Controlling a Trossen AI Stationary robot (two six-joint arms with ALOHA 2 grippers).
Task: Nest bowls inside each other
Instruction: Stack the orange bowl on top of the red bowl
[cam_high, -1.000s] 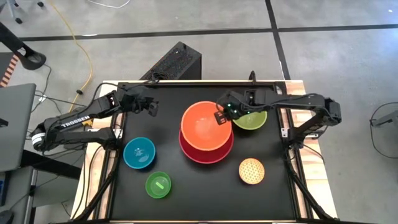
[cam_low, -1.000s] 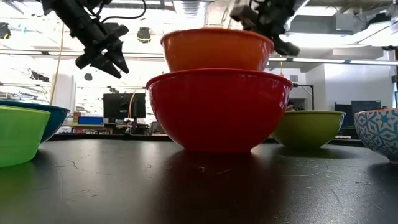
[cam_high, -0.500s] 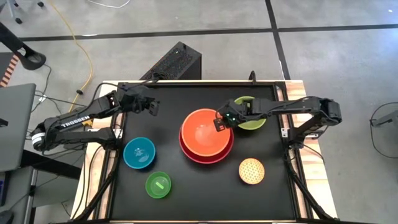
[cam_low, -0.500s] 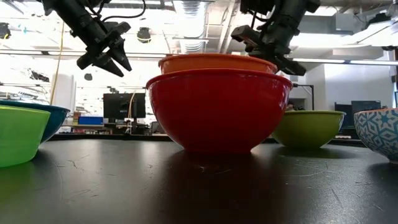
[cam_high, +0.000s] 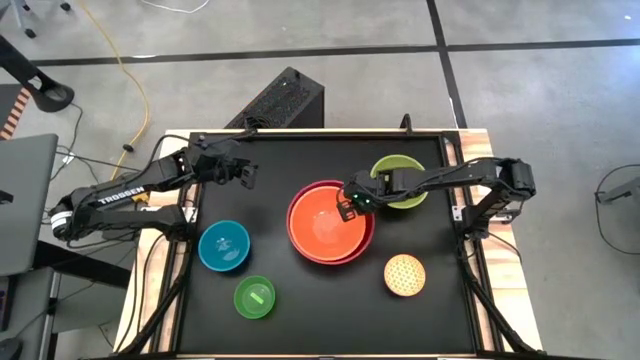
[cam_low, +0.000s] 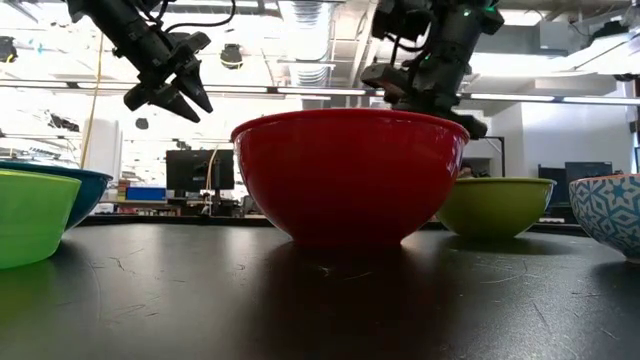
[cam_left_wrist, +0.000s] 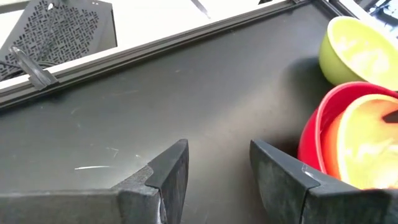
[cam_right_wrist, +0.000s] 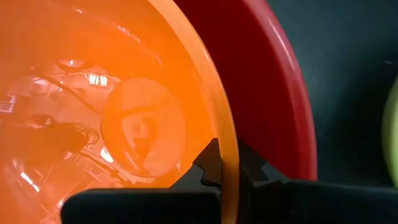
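Note:
The red bowl (cam_high: 366, 240) stands mid-table on its base, and the orange bowl (cam_high: 325, 222) sits down inside it, hidden behind the red wall (cam_low: 350, 180) in the low view. My right gripper (cam_high: 350, 203) is shut on the orange bowl at its far-right side. My left gripper (cam_high: 245, 175) hangs open over the far left of the table, touching nothing. The olive-green bowl (cam_high: 412, 195) stands right of the red one. The blue bowl (cam_high: 224, 246), the bright green bowl (cam_high: 254, 297) and the speckled yellow bowl (cam_high: 404, 275) stand apart nearer the front. My right gripper pinches the orange bowl's rim (cam_right_wrist: 227, 143) on its far-right side, one finger (cam_right_wrist: 208, 167) inside the bowl and one (cam_right_wrist: 254, 168) outside, between the orange and red walls. The fingers slant down from the table's right. The bowl lies within the red bowl, mouth up.
A strip of bare black tabletop (cam_high: 300, 160) lies along the far edge between the two arms. The right arm (cam_high: 450, 178) reaches across above the olive-green bowl. Beyond the far edge a dark perforated box (cam_high: 285, 100) stands on the floor.
My right gripper has sunk and come a little toward the near edge, still shut on the orange bowl. The bowl, held above the red one a second ago, has gone down into it until its rim no longer shows above the red rim.

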